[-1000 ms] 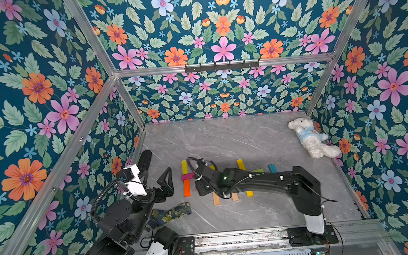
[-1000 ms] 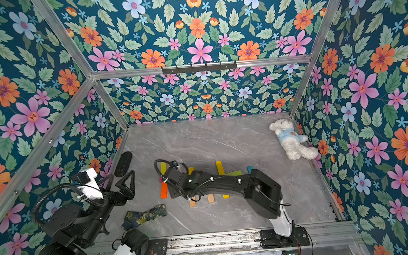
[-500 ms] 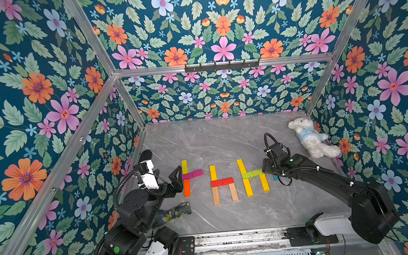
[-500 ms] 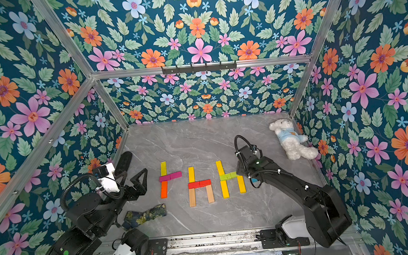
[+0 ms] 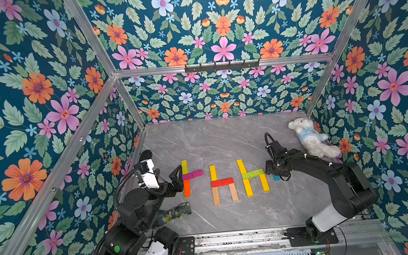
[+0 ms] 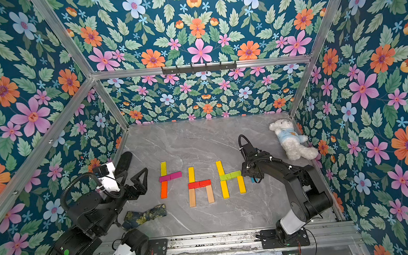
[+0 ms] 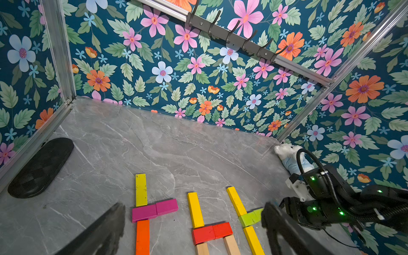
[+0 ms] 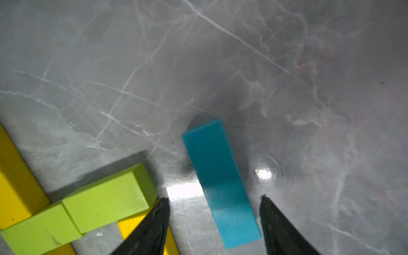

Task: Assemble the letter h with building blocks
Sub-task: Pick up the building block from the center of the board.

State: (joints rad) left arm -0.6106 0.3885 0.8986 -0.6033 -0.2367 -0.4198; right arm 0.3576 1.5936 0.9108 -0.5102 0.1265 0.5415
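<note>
Three groups of building blocks lie flat on the grey marble floor in both top views. The left group [image 5: 188, 176] has a lime-yellow bar, two magenta halves and an orange bar. The middle group [image 5: 221, 182] is yellow, red and plain wood. The right group [image 5: 252, 174] is yellow with lime halves. A blue block [image 8: 217, 176] lies alone just right of the lime halves, also showing as the blue block [image 5: 276, 177]. My right gripper [image 8: 213, 197] is open, with one finger on each side of the blue block and a gap to both. My left gripper [image 7: 193, 206] is open and empty, near the magenta halves.
A white plush bear [image 5: 311, 139] lies against the right wall. A black oval pad [image 5: 146, 155] sits by the left wall and a floral cloth scrap [image 5: 176, 211] near the left arm's base. Flowered walls enclose the floor, with a hook rail [image 5: 221, 65] on the back wall.
My right arm swung from the left group across to the right side and now straddles the blue block. My left arm came forward toward the magenta halves.
</note>
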